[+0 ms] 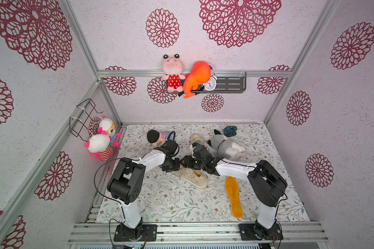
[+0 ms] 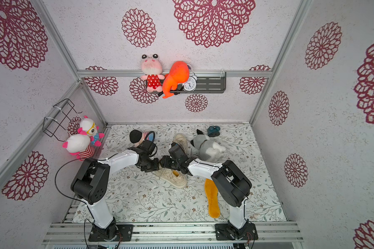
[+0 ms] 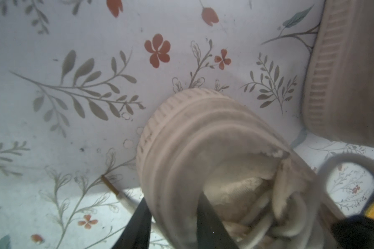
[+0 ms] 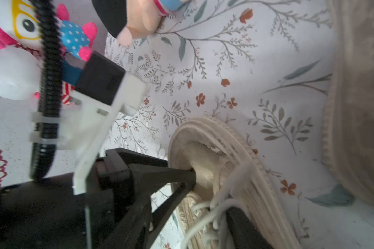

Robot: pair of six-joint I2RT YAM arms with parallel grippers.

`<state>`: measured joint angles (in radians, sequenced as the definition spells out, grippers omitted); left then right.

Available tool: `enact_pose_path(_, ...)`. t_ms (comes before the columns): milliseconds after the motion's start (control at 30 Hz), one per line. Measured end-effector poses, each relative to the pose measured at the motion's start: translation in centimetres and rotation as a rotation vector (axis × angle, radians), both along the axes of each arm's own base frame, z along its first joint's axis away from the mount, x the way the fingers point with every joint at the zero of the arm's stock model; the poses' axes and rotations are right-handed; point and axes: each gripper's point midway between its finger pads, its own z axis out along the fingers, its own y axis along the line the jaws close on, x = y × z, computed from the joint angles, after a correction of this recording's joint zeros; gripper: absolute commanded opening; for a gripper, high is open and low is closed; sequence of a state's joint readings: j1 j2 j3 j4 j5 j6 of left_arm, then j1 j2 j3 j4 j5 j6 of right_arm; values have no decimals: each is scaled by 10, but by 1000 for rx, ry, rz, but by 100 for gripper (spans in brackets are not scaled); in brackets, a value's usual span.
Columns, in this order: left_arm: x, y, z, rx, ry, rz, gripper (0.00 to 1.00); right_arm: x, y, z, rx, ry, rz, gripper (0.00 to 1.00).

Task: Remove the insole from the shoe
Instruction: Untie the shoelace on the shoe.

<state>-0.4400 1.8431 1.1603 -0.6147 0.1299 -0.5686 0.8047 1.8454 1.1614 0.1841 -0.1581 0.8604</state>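
Cream lace-up shoe [image 1: 191, 176] at mat [image 1: 160, 204] centre, ribbed sole, orange insole [image 1: 196, 173] showing inside, left gripper [image 3: 173, 211] clamped on its rim, right gripper [image 1: 187, 163] over laces [image 4: 216, 207], half open, loose insole [image 1: 233, 199] at 4 o'clock.

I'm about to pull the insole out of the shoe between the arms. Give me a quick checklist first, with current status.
1. Shoe braced: ok. The left end effector has one finger inside the opening and one outside, clamping the wall.
2. Insole reachable: ok. Orange shows in the opening.
3. Right end effector gripping the insole: not yet. It is still half open.
4. Laces clear: not ok. Loose loops lie beside one of its fingers.
5. Drop space: ok. There is bare table in front of the shoe; a loose insole lies beside the right arm.
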Motion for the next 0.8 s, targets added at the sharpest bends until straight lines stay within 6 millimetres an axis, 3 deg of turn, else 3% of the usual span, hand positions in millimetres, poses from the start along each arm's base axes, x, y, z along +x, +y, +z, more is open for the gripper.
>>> enact_pose_path(433,0,0,0,-4,-10,1,35,20,11,55,147,-139,-18,59)
enact_pose_path(600,2,0,1,-9,-25,12,35,38,8,83,159,-164,-33,60)
enact_pose_path(800,3,0,1,-17,-39,27,34,57,-2,90,82,-172,-45,63)
